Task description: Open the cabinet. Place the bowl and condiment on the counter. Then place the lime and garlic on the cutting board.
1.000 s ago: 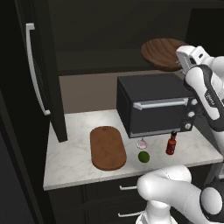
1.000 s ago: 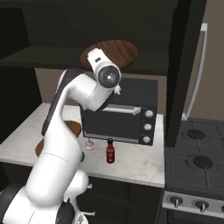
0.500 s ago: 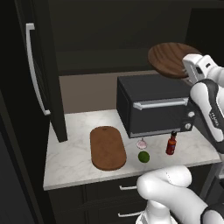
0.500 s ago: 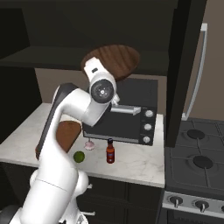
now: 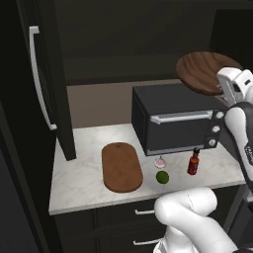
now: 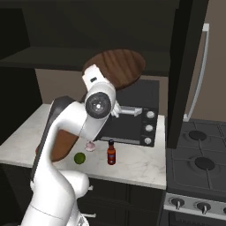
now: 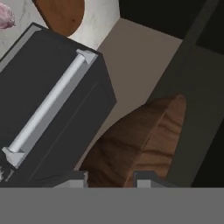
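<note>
The cabinet stands open, its dark door [image 5: 45,84] swung to the left and its other door [image 6: 185,66] to the right. My gripper [image 5: 223,85] [image 6: 98,75] [image 7: 109,178] is shut on the rim of the brown wooden bowl [image 5: 201,71] [image 6: 118,66] [image 7: 140,140], holding it tilted in the air above the toaster oven. On the marbled counter [image 5: 79,173] [image 6: 137,163] lie the cutting board [image 5: 121,166] [image 6: 61,146] [image 7: 61,15], the garlic [image 5: 160,162] [image 6: 90,146] [image 7: 5,17], the lime [image 5: 162,177] [image 6: 79,158] and the red condiment [image 5: 193,162] [image 6: 111,152], the last three just right of the board.
A black toaster oven [image 5: 173,118] [image 6: 132,119] [image 7: 48,96] with a silver handle fills the back right of the counter, directly under the bowl. A stove [image 6: 198,163] adjoins the counter on the right. Drawers with short handles run below the counter's front edge.
The arm has carried the bowl out from the cabinet shelf, rightward and slightly down in the left base view. Everything on the counter has stayed put.
</note>
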Available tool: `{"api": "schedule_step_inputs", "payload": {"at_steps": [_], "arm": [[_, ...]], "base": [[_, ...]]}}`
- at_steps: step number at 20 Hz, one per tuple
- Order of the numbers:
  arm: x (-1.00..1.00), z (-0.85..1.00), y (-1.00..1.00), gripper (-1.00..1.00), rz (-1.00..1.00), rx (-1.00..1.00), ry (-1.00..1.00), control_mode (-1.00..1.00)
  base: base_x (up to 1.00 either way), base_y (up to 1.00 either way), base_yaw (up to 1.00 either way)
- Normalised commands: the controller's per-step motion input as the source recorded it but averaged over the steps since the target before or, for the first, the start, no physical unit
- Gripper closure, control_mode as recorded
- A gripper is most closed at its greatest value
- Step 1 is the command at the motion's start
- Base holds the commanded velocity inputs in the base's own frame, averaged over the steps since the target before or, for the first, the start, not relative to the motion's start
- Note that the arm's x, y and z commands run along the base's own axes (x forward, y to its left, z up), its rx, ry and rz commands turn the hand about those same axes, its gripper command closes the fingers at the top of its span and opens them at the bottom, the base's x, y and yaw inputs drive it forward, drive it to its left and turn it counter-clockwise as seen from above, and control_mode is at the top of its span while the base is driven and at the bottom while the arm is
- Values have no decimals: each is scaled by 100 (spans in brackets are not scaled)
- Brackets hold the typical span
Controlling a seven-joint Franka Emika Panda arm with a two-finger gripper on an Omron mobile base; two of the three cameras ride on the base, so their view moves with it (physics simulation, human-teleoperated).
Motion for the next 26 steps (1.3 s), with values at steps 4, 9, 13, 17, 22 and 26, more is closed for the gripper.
{"api": "schedule_step_inputs", "payload": {"at_steps": [4,9,13,17,22,26], "arm": [[-50,0,-20,100,-3,0,0,-100],[-50,-5,-15,100,-3,0,0,-100],[-31,-25,-4,100,-1,0,1,-100],[-6,-23,-2,100,0,0,0,-100],[0,-22,-2,100,0,0,0,-100],[-3,-21,-14,100,0,0,0,-100]], "base": [[0,0,0],[0,0,0],[0,0,0],[0,0,0],[0,0,0],[0,0,0]]}}
